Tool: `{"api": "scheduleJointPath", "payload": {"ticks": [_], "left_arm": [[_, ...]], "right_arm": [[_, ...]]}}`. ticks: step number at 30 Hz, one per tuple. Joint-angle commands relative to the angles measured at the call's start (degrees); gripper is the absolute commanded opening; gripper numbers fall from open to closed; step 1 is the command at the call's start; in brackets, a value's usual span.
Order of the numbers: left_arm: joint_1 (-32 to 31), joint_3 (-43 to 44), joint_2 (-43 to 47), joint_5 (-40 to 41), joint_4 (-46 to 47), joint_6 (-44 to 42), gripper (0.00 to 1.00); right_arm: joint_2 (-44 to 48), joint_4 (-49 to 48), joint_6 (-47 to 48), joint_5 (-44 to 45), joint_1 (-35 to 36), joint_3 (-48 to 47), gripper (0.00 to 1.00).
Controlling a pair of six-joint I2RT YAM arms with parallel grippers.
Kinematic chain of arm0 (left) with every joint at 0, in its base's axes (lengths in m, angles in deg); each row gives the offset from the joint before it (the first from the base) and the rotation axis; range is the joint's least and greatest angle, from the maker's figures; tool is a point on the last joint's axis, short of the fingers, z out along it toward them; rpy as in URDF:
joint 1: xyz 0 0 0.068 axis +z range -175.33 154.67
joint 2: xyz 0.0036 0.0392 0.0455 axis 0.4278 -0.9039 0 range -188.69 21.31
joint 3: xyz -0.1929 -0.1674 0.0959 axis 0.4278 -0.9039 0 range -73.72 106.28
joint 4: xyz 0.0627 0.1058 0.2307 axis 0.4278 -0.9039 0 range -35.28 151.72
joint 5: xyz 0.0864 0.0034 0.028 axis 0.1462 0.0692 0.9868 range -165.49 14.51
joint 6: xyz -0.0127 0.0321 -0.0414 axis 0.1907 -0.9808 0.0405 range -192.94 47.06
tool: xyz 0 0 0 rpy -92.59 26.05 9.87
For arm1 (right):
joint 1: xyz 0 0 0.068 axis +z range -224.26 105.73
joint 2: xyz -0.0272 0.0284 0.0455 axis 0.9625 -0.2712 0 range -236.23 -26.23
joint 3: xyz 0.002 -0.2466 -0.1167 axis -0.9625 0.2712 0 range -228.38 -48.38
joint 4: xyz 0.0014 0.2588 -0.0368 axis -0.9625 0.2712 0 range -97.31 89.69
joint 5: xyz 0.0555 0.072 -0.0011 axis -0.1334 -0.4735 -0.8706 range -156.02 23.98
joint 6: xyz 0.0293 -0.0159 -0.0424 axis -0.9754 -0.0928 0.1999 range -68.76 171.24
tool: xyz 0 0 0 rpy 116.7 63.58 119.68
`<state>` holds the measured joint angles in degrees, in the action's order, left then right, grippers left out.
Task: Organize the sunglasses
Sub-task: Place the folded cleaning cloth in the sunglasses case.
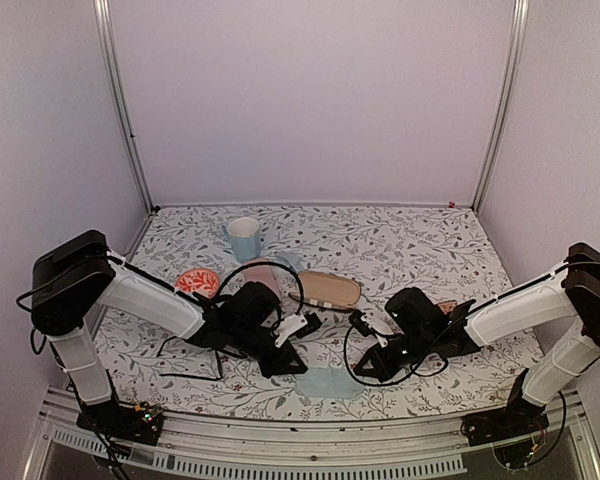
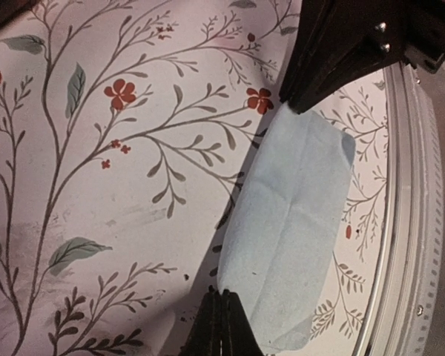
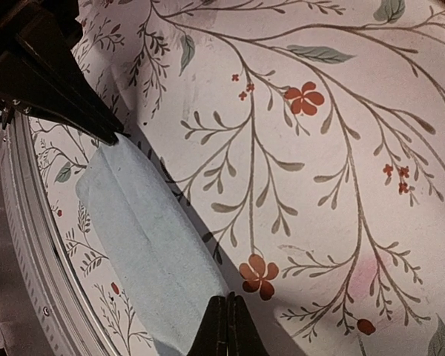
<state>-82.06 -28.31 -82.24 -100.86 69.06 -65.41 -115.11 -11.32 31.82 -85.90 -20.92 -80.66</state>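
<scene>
surface: floral tablecloth [image 1: 410, 240]; walls [image 1: 310, 100]: plain lilac; corner posts [image 1: 501, 100]: aluminium

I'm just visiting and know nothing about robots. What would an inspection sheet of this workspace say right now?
Surface: floral-print table cover, lying flat.
Job's things: sunglasses, not made out in any view.
Clutter: blue cup, red patterned dish, brown case, pale blue cloth near the front edge.
Grippers: left gripper and right gripper both shut, tips at opposite ends of the cloth; whether they pinch it is unclear.
Cables: black cables looping around both arms.
Surroundings: plain pale walls, metal rail along the front.
</scene>
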Motion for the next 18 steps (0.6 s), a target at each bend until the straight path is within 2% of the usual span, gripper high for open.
{"api": "scheduleJointPath", "payload": {"ticks": [1, 10, 18], "left_arm": [[0.8, 1.6, 2.6, 1.1, 0.3, 0.5, 0.00], [3.9, 5.5, 4.6, 2.5, -2.8, -2.8, 0.00], [10.8, 14.0, 2.3, 1.3, -6.9, -7.9, 0.00]], "right_arm": [[2.7, -0.1, 1.0, 0.1, -1.1, -0.8, 0.00], [5.2, 2.9, 5.3, 2.1, -4.9, -6.4, 0.00], [0.7, 4.2, 10.5, 3.4, -10.1, -14.6, 0.00]]}}
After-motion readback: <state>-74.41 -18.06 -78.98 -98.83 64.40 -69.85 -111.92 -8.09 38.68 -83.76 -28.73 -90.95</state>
